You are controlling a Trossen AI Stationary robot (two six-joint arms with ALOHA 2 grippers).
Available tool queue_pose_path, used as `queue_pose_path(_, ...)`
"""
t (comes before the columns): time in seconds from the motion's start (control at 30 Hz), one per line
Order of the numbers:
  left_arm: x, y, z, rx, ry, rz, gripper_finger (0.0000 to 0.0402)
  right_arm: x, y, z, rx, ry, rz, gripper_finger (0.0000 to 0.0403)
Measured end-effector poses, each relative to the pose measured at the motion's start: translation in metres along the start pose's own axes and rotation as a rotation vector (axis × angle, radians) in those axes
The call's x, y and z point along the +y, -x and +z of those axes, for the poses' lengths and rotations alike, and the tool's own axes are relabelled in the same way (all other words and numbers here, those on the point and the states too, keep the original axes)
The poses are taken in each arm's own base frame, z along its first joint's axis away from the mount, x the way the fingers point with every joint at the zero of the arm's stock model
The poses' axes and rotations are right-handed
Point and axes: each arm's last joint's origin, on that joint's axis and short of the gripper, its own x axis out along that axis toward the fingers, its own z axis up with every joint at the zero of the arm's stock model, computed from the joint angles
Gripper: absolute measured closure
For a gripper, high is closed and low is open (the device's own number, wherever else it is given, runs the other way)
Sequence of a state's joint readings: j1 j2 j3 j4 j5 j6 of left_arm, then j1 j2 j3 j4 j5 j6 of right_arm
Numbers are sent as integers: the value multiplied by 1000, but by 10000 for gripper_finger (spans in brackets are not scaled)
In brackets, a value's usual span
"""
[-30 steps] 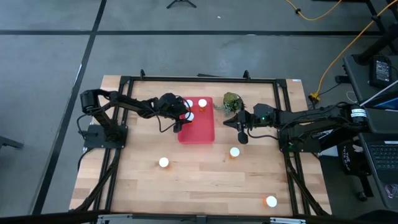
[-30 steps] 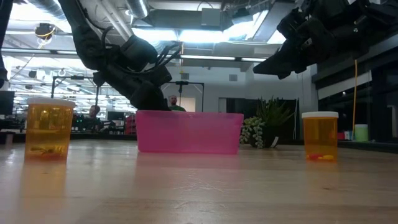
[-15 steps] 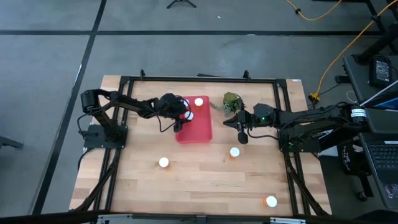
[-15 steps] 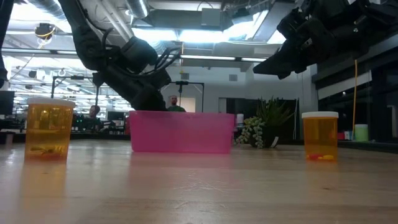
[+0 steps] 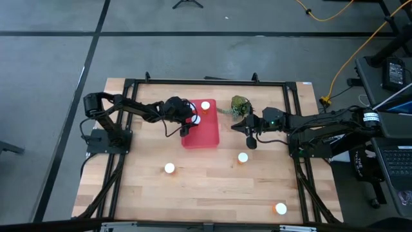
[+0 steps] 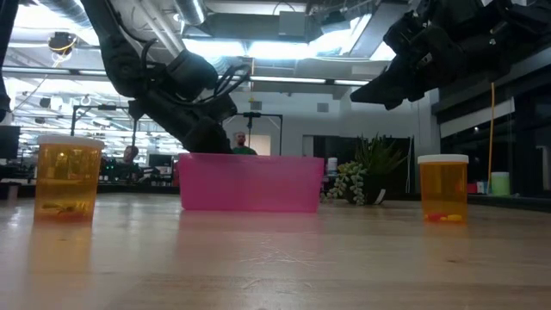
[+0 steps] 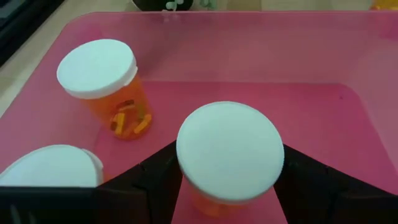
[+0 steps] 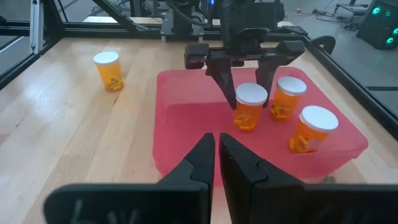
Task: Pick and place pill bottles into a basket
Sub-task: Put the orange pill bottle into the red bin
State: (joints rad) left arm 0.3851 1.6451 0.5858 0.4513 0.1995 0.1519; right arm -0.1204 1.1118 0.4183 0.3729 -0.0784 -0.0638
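Change: basket (image 5: 201, 132) has slid a little toward the worktop's left edge and back edge compared with a second ago, then settled; the left gripper's fingers have spread further apart around the bottle it carried in.
Meaning: judged from this, the bottle (image 8: 250, 107) now stands on the basket floor and the release is nearly done, making three bottles inside; withdrawal upward looks like the next step.
Left gripper: left gripper (image 8: 246, 76) is low inside the basket, its fingers (image 7: 155, 180) wide and straddling the white-capped bottle (image 7: 229, 155), with gaps showing beside the cap rather than a squeeze.
Left arm pose: reaches from the worktop's left edge across to the basket near the back edge, wrist tipped downward.
Right gripper: right gripper (image 5: 248, 138) hovers just beside the basket's right wall, fingers pressed together and empty, near the small plant (image 5: 239, 104).
Bottles in basket: two others (image 8: 288, 96) (image 8: 311, 129) stand upright, close together.
Bottles left: three on the worktop, one (image 5: 169, 169) front of the basket, one (image 5: 243, 158) below the right gripper, one (image 5: 280, 209) near the front right corner.
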Motion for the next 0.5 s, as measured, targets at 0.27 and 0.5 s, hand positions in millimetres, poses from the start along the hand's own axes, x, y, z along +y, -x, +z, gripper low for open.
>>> queue_pose_path(0.27, -2, 12, 11, -37, -5, 1, 181, 0, 0, 0, 2, -2, 0, 374)
queue_pose_path(0.5, -3, 24, 12, 28, 40, 31, 180, 0, 0, 0, 3, -3, 0, 374)
